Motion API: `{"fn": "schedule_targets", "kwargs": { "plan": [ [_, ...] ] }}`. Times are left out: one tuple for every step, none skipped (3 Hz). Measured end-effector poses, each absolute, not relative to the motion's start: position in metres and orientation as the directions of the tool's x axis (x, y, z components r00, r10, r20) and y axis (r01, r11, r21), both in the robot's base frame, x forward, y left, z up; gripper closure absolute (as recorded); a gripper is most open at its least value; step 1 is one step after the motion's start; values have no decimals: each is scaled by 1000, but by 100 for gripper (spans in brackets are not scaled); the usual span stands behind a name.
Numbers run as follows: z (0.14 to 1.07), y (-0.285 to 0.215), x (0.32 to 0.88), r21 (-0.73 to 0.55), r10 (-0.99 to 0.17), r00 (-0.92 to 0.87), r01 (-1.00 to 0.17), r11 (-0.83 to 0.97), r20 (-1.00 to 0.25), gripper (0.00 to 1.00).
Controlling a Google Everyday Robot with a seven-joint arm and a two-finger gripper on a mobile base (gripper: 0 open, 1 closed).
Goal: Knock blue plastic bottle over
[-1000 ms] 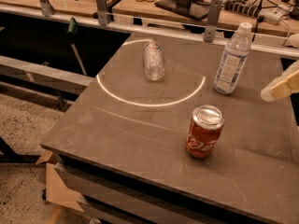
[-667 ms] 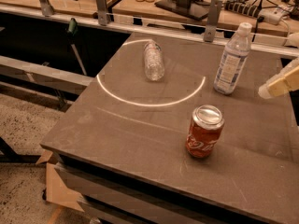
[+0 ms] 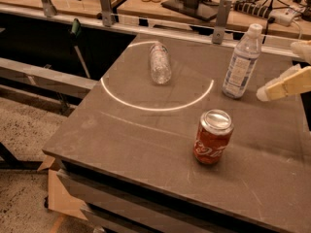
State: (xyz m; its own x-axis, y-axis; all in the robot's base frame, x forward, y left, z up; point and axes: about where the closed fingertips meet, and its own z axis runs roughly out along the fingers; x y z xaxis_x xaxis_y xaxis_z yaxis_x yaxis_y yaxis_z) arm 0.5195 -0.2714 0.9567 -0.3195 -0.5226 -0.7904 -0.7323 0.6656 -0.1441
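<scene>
The blue plastic bottle (image 3: 241,63), clear with a white cap and a pale blue-and-white label, stands upright at the back right of the dark table (image 3: 121,130). My gripper (image 3: 278,72) comes in from the right edge, just right of the bottle and not touching it. Its pale fingers (image 3: 286,85) are spread apart and hold nothing. The lower fingertip is well above the height of the bottle's base.
A red soda can (image 3: 212,136) stands in front of the bottle. A crinkled clear bottle (image 3: 160,63) lies on its side at the back, inside a bright ring of light. A railing with metal posts (image 3: 221,14) runs behind the table. The floor drops off at the left.
My gripper has moved a little to the left, closer to the blue plastic bottle. The bottle, can and lying bottle have not moved.
</scene>
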Motion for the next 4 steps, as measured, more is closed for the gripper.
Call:
{"fn": "schedule_targets", "kwargs": {
  "plan": [
    [948,-270,549,-105,-429,-263,-740,664,-864,0],
    [936,-268,578,-70,-366,-227,-762,644,-902,0],
    [924,-261,601,-42,-331,-206,-792,609,-921,18],
    [917,-249,612,-25,-323,-195,-823,568,-926,41]
  ]
}}
